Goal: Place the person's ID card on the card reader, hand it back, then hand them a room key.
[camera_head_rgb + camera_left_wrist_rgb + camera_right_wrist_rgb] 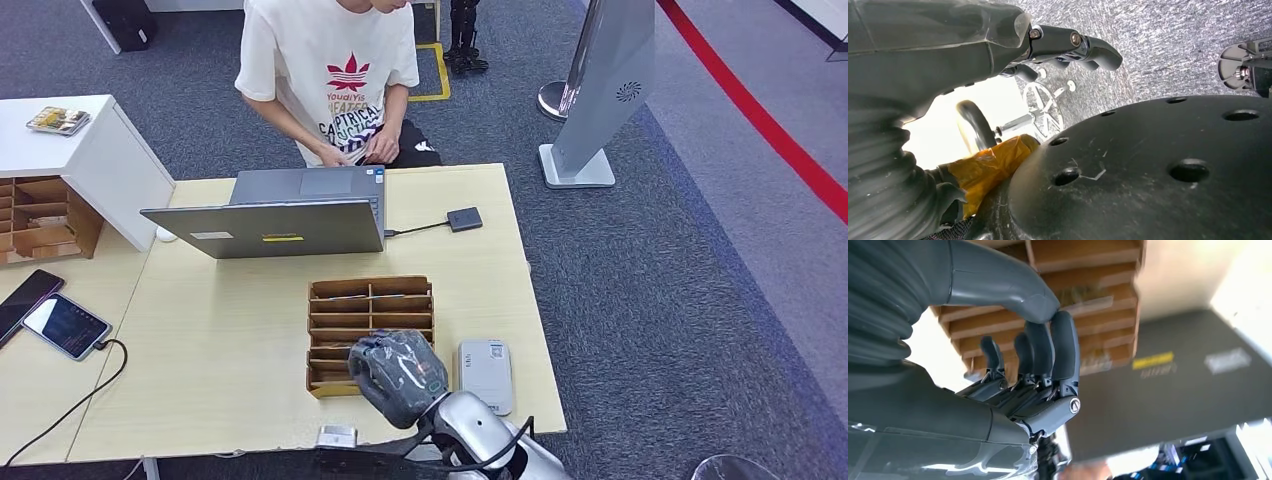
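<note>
My right hand (398,375) hovers over the near end of the wooden card organizer (371,305) on the table. In the right wrist view the thumb and fingers (1058,340) pinch together at a pale, blurred room key card (1090,304) that lies along one slot of the organizer (1088,255). A white card reader (486,375) lies just right of the organizer with nothing on it. The person (330,70) sits behind the laptop with both hands (370,150) held together on something small. My left hand (998,50) hangs low beside my body, its fingers (1083,47) straight and holding nothing.
An open grey laptop (290,212) stands mid-table, cabled to a small black box (464,218). Two phones (50,315) lie at the left on a neighbouring table. A white cabinet (85,160) with wooden trays stands at the far left. A grey sign stand (600,90) is on the carpet.
</note>
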Motion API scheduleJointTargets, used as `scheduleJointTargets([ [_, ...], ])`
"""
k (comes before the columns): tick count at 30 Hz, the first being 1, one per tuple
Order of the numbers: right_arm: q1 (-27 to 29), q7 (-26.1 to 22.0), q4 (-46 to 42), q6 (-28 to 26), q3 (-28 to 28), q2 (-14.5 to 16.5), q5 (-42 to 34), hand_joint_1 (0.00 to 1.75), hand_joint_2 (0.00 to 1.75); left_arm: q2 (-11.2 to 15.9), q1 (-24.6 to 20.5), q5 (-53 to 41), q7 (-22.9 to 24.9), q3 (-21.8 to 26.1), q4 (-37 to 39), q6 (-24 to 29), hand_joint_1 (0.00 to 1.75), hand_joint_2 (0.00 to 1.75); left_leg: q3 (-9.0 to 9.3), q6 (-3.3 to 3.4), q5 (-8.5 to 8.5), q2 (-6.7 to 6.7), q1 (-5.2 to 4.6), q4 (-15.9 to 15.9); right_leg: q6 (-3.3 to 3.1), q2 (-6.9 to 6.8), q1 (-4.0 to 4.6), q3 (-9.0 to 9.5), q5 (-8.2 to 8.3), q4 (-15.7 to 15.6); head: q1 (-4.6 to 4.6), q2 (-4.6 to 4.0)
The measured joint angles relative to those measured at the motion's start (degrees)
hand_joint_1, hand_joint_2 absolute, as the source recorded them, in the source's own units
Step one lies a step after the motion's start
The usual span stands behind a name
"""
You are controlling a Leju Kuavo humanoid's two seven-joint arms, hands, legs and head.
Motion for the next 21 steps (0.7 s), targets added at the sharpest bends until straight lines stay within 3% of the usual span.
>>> scheduleJointTargets([
  [7,0.5,0.2,-4.4,-0.8,-4.5,-1.0,0.0,0.93,1.75,0.0,0.1,0.7,0.0,-0.1,0.0,-0.1,0.00,1.75,0.00,0.00,0.00,0.00,0.00,0.0,0.00,0.01,0.00,-0.01,0.00,0.0,0.01,0.00],
  [15,1.3,0.4,-5.4,-0.2,-5.9,-1.3,0.1,0.62,1.75,0.0,0.1,1.0,0.0,-0.2,0.0,-0.3,0.00,1.75,0.00,0.00,0.00,0.00,0.00,0.0,0.00,0.01,0.00,-0.02,0.00,0.0,0.00,0.00],
  [21,2.0,-0.5,-5.5,1.6,-5.9,-1.3,-1.4,0.73,1.75,0.0,0.1,1.4,0.0,-0.2,0.1,-0.3,0.00,1.75,-0.01,0.00,0.00,0.00,0.00,0.0,0.00,0.01,0.00,-0.02,0.00,0.0,0.01,0.00],
])
